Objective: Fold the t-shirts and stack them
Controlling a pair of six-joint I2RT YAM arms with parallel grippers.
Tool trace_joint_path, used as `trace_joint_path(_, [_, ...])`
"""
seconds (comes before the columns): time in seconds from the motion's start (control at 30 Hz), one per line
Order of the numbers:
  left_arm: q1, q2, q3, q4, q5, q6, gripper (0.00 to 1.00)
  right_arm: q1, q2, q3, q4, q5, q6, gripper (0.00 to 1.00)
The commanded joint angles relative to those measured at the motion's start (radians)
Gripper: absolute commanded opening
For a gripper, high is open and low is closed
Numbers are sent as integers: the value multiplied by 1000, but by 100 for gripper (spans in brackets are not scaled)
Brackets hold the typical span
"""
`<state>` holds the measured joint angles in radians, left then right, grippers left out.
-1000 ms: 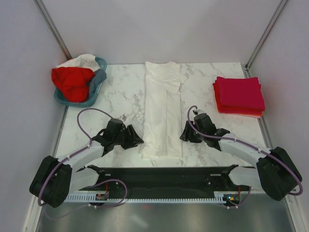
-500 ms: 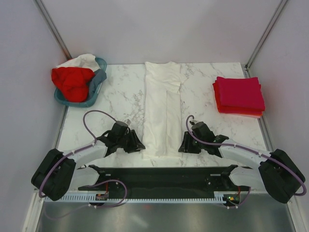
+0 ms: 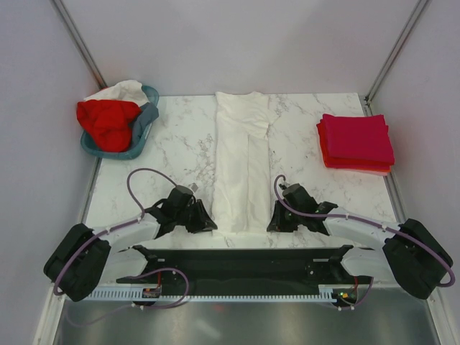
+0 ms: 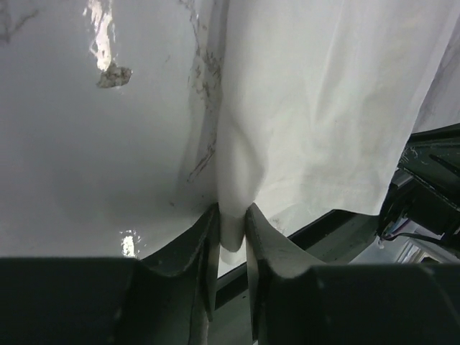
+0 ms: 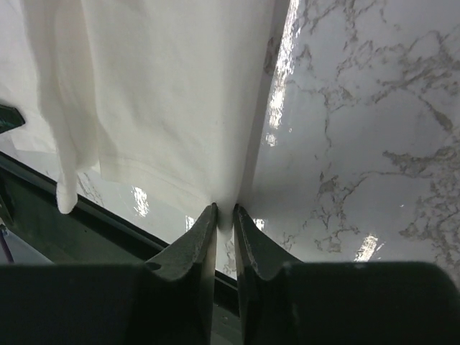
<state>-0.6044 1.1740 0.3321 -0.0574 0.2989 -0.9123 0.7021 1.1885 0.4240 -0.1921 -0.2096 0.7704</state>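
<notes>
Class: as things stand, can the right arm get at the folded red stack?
Probably not yet: its hand is shut on the white t-shirt, though nothing lies between it and the stack.

Large white cloth t-shirt (image 3: 243, 165): folded lengthwise into a narrow strip, flat at worktop (image 3: 180, 144) centre, collar far, hem at near edge.
Folded crimson-pink t-shirts (image 3: 356, 136): squared stack over an orange-red layer, far right.
Bright red t-shirt (image 3: 108, 121): crumpled in teal plastic basket (image 3: 147, 123), far left.
</notes>
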Motion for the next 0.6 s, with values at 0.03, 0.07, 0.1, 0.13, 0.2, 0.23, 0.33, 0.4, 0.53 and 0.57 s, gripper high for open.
trace_joint_path(0.03, [-11,-56,-47,-76,16,-28,16,8,0,-16,-17,-2,17,17])
trace_joint_path(0.07, [-11,-85,-48,-85,20,-28,12,10,-9,-11,-24,-7,18,8])
trace_joint_path(0.1, [-11,-97,-47,-102,32,-30,8,8,-13,-7,-27,-8,21,6])
trace_joint_path(0.13, [-11,-111,-47,-108,39,-30,4,10,-20,-5,-32,-10,23,3])
trace_joint_path(0.2, [-11,-149,-47,-125,68,-40,2,8,-46,9,-52,-13,23,0])
trace_joint_path(0.23, [-11,-161,-44,-136,80,-52,2,10,-61,24,-72,-14,20,0])
trace_joint_path(0.33, [-12,-224,-41,-163,112,-79,2,10,-85,45,-116,-10,9,0])
trace_joint_path(0.4, [-12,-269,-44,-174,106,-88,2,10,-110,53,-127,-10,7,0])
trace_joint_path(0.53, [-11,-275,-56,-180,109,-100,2,8,-125,42,-138,-16,9,0])
trace_joint_path(0.57, [-12,-269,-59,-177,108,-100,2,10,-125,39,-138,-17,9,0])
